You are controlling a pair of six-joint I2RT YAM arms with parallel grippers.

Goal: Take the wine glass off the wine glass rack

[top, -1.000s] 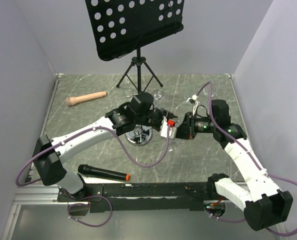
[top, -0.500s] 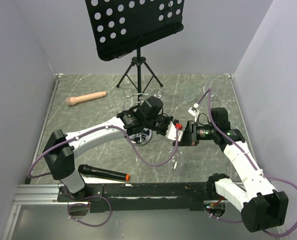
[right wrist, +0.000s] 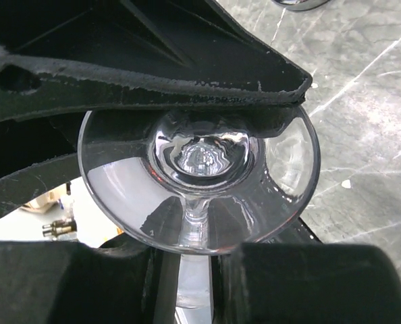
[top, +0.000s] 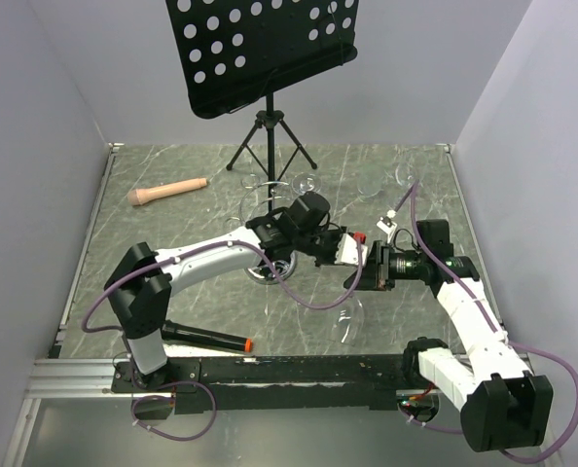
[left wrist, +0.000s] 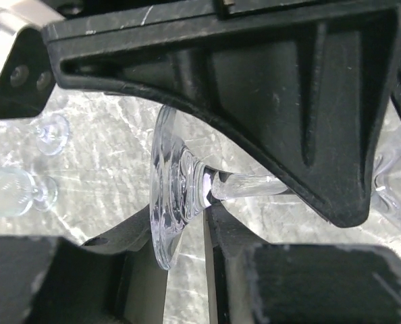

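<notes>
The clear wine glass (top: 348, 316) hangs bowl down in the air to the right of the chrome wine glass rack (top: 268, 273), whose round base shows under my left arm. My left gripper (top: 352, 251) is shut on the glass's foot (left wrist: 168, 196), one finger on each face of it. My right gripper (top: 360, 277) meets it from the right and is shut on the stem (right wrist: 195, 270) just below the foot (right wrist: 200, 182). The two grippers sit finger to finger. The rack's wire top shows behind my left arm.
A black music stand (top: 265, 49) on a tripod stands at the back. Other clear glasses (top: 308, 183) stand on the marble table behind the rack. A tan microphone (top: 167, 190) lies back left, a black one (top: 201, 338) front left. Walls close in both sides.
My left gripper has closed on the glass's foot. My right gripper has kept hold of the stem, and both have drifted right and nearer.
</notes>
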